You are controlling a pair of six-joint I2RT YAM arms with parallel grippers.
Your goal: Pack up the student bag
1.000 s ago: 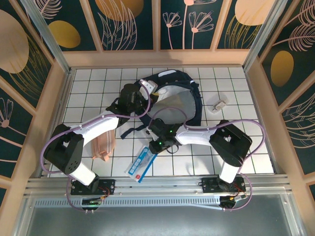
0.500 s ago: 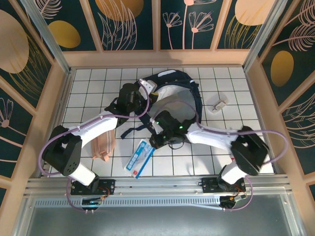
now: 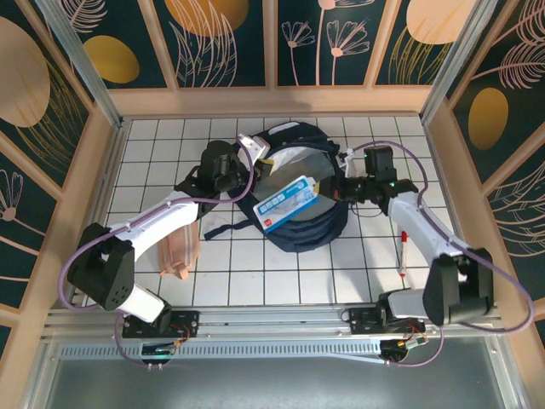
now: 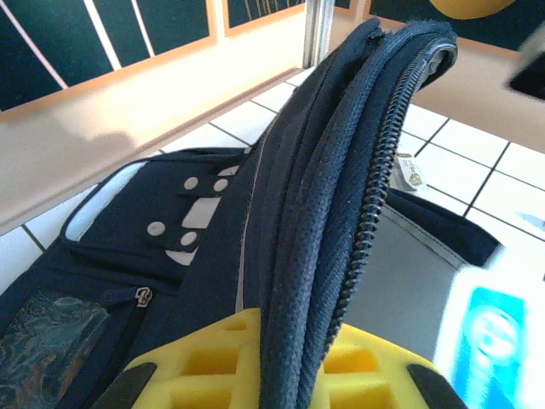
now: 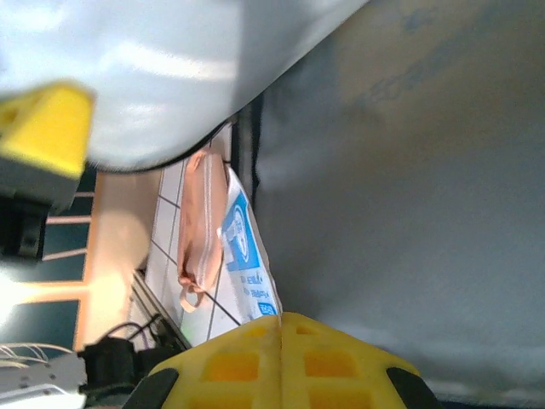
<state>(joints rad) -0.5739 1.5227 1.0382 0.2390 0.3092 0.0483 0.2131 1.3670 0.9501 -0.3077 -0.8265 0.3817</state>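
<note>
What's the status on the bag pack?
Left fingers clamp student bag rim, mouth open. Right fingers shut on blue packet over the opening. Pink pouch lies aside.

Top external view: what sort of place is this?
Probably a staged robot test cell, not a real room: a white gridded table boxed in by wood-framed leaf-print panels, with an aluminium rail at its near edge carrying the arm bases.

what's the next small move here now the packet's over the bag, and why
Probably push the blue-and-white packet deeper with the right gripper. It hangs over the grey lining at the student bag mouth, not tucked in, while the left gripper holds the rim up.
</note>
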